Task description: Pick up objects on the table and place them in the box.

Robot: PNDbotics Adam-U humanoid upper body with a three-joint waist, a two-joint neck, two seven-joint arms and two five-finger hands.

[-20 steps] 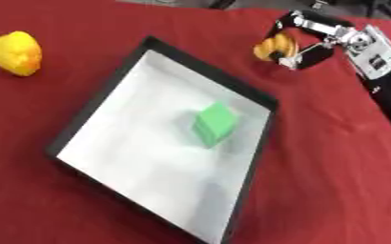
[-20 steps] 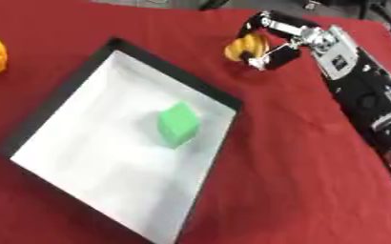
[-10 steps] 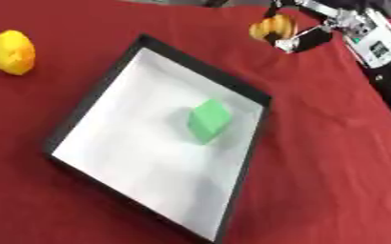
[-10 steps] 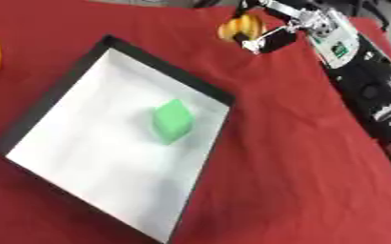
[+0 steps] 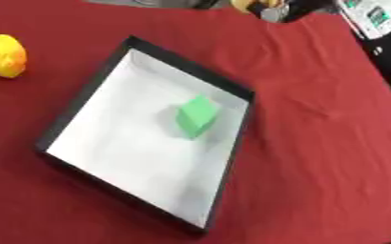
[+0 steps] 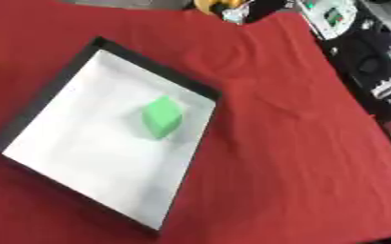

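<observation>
Right hand (image 6: 251,8) at table's far edge, apparently clenched around a small orange object (image 6: 209,5); grip partly cropped. Lift clear, carry over box (image 5: 232,125), release beside green block (image 5: 197,116).

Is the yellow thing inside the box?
No, the yellow object sits on the red cloth left of the box; only the green block is inside.

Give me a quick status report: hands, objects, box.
Right robot hand at far table edge, curled round small orange object. Left robot hand not in view. Green block inside box; yellow object on cloth, left of box.
</observation>
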